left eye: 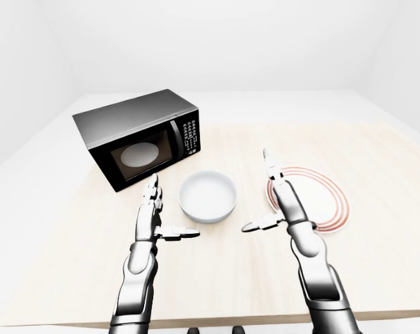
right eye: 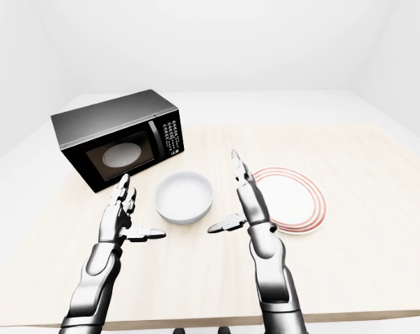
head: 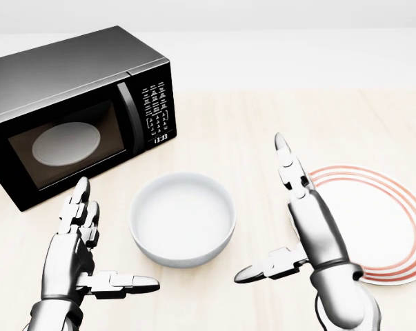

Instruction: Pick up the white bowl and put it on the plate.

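Both hands hover spread open over the wooden table (head: 263, 124), palms turned toward each other, with the white bowl (head: 182, 218) between them and neither touching it. In the head view the left hand (head: 76, 258) stands at the lower left, fingers pointing up the picture and thumb stretched out flat toward the right, clear of the bowl's rim. At the lower right, the right hand (head: 305, 231) is raised, tilted a little to the left, its fingers straight and its thumb reaching left toward the bowl, again with a gap. Part of this hand and its wrist cover the left edge of the plate (head: 383, 221), a white plate with red rings lying flat at the right edge of the view, near the bowl but apart from it. Upright and empty, the bowl sits on the table. A black microwave (head: 63, 103) with its door closed stands at the upper left, just above the bowl in the picture.
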Motion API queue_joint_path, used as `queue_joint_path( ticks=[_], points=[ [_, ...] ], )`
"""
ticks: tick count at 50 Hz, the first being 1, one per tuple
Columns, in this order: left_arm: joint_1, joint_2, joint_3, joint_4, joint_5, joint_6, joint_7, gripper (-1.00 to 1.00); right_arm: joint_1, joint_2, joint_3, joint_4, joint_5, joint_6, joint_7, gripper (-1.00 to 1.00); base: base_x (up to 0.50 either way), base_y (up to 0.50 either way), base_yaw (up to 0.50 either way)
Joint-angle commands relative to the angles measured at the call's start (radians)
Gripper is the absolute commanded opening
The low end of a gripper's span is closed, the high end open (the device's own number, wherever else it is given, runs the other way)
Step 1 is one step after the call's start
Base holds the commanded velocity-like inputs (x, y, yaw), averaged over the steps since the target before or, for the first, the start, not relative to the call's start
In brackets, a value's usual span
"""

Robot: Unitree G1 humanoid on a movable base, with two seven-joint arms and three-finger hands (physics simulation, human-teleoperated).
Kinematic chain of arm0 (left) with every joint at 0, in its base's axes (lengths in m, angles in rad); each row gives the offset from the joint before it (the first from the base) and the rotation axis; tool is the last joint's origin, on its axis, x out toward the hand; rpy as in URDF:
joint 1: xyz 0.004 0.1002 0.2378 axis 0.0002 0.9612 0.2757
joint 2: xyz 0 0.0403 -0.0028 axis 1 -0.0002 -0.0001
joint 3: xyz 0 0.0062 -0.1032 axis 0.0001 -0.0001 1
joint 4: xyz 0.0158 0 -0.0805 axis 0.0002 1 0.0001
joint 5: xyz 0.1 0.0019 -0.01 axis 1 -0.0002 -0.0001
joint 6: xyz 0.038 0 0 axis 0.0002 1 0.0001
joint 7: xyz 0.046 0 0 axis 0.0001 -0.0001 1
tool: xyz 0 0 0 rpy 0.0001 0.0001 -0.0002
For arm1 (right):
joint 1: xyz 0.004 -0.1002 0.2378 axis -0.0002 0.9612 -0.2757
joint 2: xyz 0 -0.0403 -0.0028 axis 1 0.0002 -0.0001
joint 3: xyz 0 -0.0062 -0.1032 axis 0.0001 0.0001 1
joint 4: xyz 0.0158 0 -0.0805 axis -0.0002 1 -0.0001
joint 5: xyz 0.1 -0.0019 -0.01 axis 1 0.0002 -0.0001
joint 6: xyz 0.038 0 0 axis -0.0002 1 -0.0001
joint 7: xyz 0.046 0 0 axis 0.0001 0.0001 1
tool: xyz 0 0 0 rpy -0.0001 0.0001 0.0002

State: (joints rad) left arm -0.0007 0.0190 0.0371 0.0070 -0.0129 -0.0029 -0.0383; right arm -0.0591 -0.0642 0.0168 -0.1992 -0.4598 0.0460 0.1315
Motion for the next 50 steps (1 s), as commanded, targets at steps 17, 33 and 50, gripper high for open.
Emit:
queue_joint_path(
  ticks=[17, 33, 50],
  points=[
    [0.0, 0.0, 0.0, 0.0, 0.0, 0.0, 0.0, 1.0, -0.087, -0.025, 0.047, -0.024, -0.474, -0.074, 0.138, 1.0, 0.0, 0.0, 0.0],
    [0.0, 0.0, 0.0, 0.0, 0.0, 0.0, 0.0, 1.0, -0.084, -0.009, 0.046, -0.03, -0.56, -0.124, 0.142, 1.0, 0.0, 0.0, 0.0],
    [0.0, 0.0, 0.0, 0.0, 0.0, 0.0, 0.0, 1.0, -0.106, -0.014, 0.071, 0.03, -0.655, -0.133, 0.18, 1.0, 0.0, 0.0, 0.0]
  ],
)
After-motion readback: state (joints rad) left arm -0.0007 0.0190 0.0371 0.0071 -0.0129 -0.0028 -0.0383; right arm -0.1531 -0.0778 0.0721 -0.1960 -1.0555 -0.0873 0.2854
